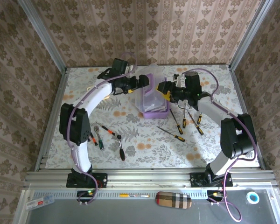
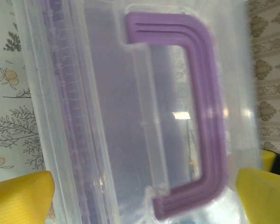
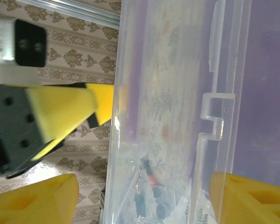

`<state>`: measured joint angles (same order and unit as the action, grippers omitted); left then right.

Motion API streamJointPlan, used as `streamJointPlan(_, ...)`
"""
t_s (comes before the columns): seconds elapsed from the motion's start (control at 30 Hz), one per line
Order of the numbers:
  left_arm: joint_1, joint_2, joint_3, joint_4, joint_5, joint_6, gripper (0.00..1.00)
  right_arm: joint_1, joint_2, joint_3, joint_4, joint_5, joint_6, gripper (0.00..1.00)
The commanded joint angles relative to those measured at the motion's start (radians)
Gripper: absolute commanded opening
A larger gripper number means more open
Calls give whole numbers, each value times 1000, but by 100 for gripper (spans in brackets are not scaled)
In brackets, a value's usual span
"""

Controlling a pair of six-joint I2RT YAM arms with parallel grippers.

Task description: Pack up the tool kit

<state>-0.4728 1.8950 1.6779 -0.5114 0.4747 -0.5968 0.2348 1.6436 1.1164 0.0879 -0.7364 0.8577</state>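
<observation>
Left tool (image 1: 143, 82), from above, reaches the tool kit box (image 1: 155, 113) from its 11 o'clock, level with the raised clear lid (image 1: 146, 95). The right tool (image 1: 165, 89) meets the box at its 2 o'clock rim. The box stands at the far middle of the flowered surface (image 1: 200, 154). Several black-yellow screwdrivers (image 1: 171, 134) lie loose at its 4 o'clock. The ratchet wrench (image 1: 121, 148) and pliers (image 1: 99, 140) lie at its 7 o'clock.

From the left wrist, the left tool (image 2: 142, 198) stands open wide, one yellow pad at 7 o'clock and the other at 5 o'clock. The lid (image 2: 112, 116) and its purple handle (image 2: 210, 93) span the gap between them.

From the right wrist, the right tool (image 3: 144, 200) has its pads spread, at 7 and 5 o'clock. The box's translucent wall (image 3: 154, 93) runs between them. Whether the pads clamp it I cannot tell. The left tool's yellow pad (image 3: 60, 116) sits at 9 o'clock, just beside the plastic edge. Small dark and orange shapes show through the plastic, too blurred to name.
</observation>
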Motion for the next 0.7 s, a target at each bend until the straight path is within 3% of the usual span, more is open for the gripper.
streamJointPlan(0.0, 10, -90, -51, -50, -40, 75, 100, 18, 4, 58, -29, -21, -36, 75)
streamJointPlan(0.13, 66, -184, -192, -33, -173, 60, 100, 26, 4, 92, -81, -14, -69, 75)
streamJointPlan(0.37, 160, -276, -444, 92, -229, -4, 97, 42, 11, 150, -148, -11, -104, 75)
streamJointPlan(0.67, 189, -212, -486, 99, -265, 27, 96, 70, 54, 247, -225, -14, -151, 75)
